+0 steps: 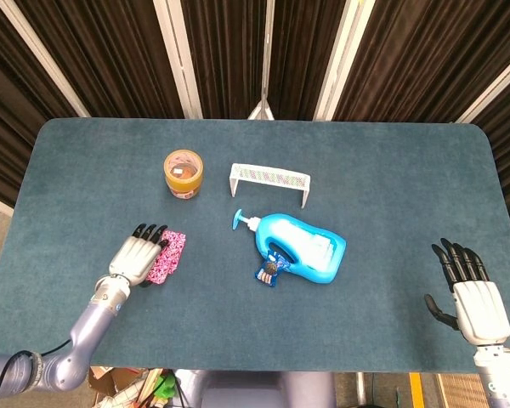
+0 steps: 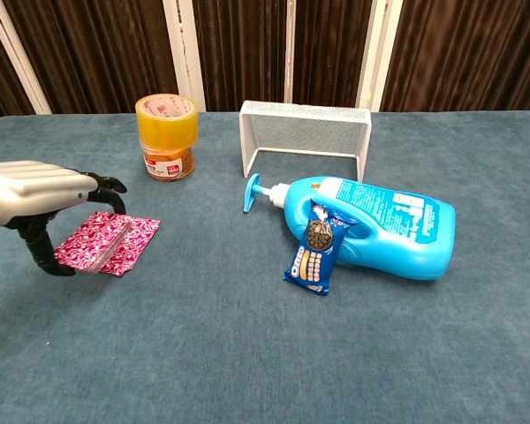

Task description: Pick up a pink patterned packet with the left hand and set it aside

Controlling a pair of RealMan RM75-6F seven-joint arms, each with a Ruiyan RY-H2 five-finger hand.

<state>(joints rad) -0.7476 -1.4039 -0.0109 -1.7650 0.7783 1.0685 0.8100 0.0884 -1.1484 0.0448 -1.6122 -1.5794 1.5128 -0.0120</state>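
The pink patterned packet (image 1: pixel 167 255) (image 2: pixel 110 243) lies partly on the blue table, left of centre. My left hand (image 1: pixel 134 257) (image 2: pixel 37 190) is at the packet's left edge. Its fingers arch over the packet's left part, and its thumb hangs low by the packet's near-left corner. The packet's left part is held between them as far as the chest view shows. My right hand (image 1: pixel 472 293) hovers far off at the table's near right, fingers spread and holding nothing; the chest view does not show it.
An orange jar topped with a yellow tape roll (image 1: pixel 184 172) (image 2: pixel 167 137) stands behind the packet. A white wire rack (image 1: pixel 269 180) (image 2: pixel 305 128) sits mid-table. A blue pump bottle (image 1: pixel 302 246) (image 2: pixel 380 225) lies on its side with an Oreo packet (image 1: pixel 268 272) (image 2: pixel 312 256) against it.
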